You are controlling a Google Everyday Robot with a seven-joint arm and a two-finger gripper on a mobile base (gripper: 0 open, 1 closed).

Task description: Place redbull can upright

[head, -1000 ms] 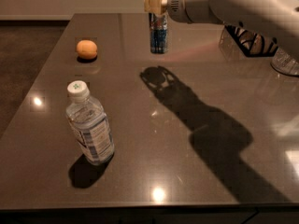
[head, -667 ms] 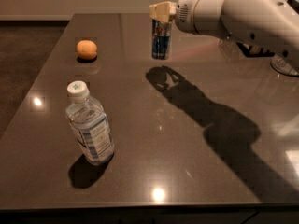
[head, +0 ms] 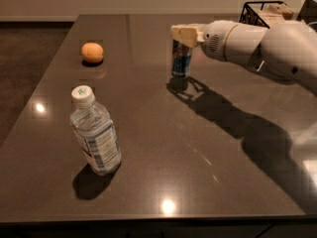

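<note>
Lowered from where it hung a second ago, the redbull can (head: 181, 61) is now upright with its base meeting its own shadow on the table (head: 163, 152). Earlier a clear gap lay between can and shadow. The can has also shifted a little toward 4 o'clock in the view. The gripper (head: 185, 35) has come down with it, on the white arm reaching in from 3 o'clock. The water bottle (head: 95, 133) and the orange (head: 92, 52) lie where they did.

The tan fingers (head: 179, 32) are drawn close over the can's top end and pinch it, hiding the rim. The can is at 1 o'clock from the standing bottle, well apart from it. The orange lies at 9 o'clock from the can.
</note>
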